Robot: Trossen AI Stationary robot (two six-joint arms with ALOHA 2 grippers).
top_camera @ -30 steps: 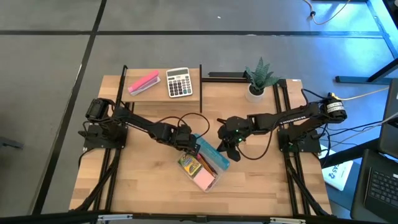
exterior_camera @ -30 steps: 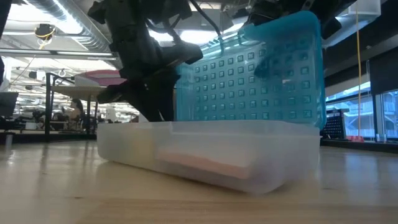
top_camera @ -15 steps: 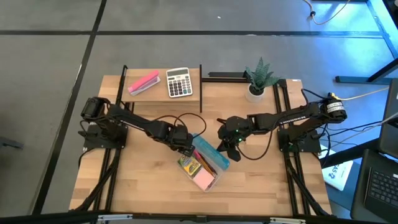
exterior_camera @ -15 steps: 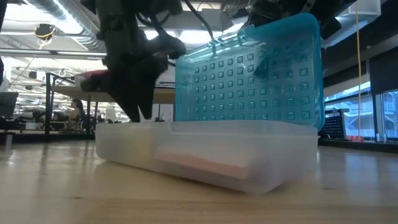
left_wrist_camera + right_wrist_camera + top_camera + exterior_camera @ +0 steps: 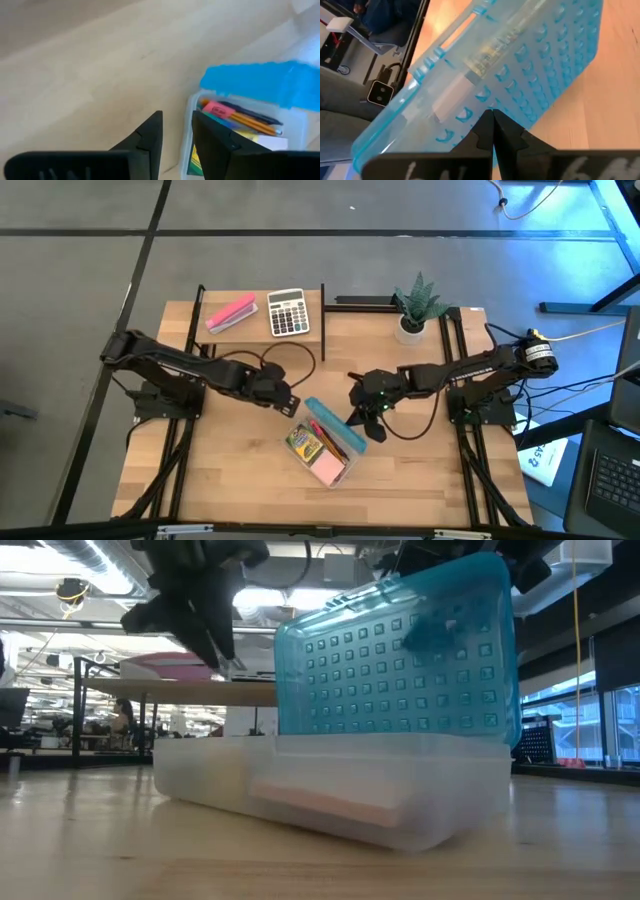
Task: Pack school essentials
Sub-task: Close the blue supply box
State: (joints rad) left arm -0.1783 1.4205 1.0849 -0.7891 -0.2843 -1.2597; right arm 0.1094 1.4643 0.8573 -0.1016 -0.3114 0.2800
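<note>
The step in hand appears to be closing the container. 1 clear plastic box (image 5: 322, 455) is sitting near the middle of the wooden table (image 5: 240, 480), and its blue perforated hinged lid (image 5: 400, 650) is standing almost upright along the box's far-right edge.

The right gripper (image 5: 362, 416) is resting against the lid's outer face; its fingers are lying together with nothing clamped between them, as the right wrist view shows. The left gripper (image 5: 284, 396) is hovering above the table just left of the box, fingers slightly apart and holding nothing.

The school essentials are lying inside the box: 1 square pink notepad (image 5: 327, 469) at the near end, 1 small yellow-green crayon box (image 5: 303, 444) beside it, and 2 orange pencils (image 5: 252, 121) along the lid side. 1 small pink-red piece (image 5: 218, 108) is also showing. Scissors cannot be confirmed.

The next move is judged to call for the right gripper pushing the lid over and down onto the box.

On the far-left shelf, 1 grey-white calculator (image 5: 288, 312) and 1 long pink block (image 5: 231, 312) are lying. 1 small potted green plant (image 5: 416, 308) is standing at the far right.
</note>
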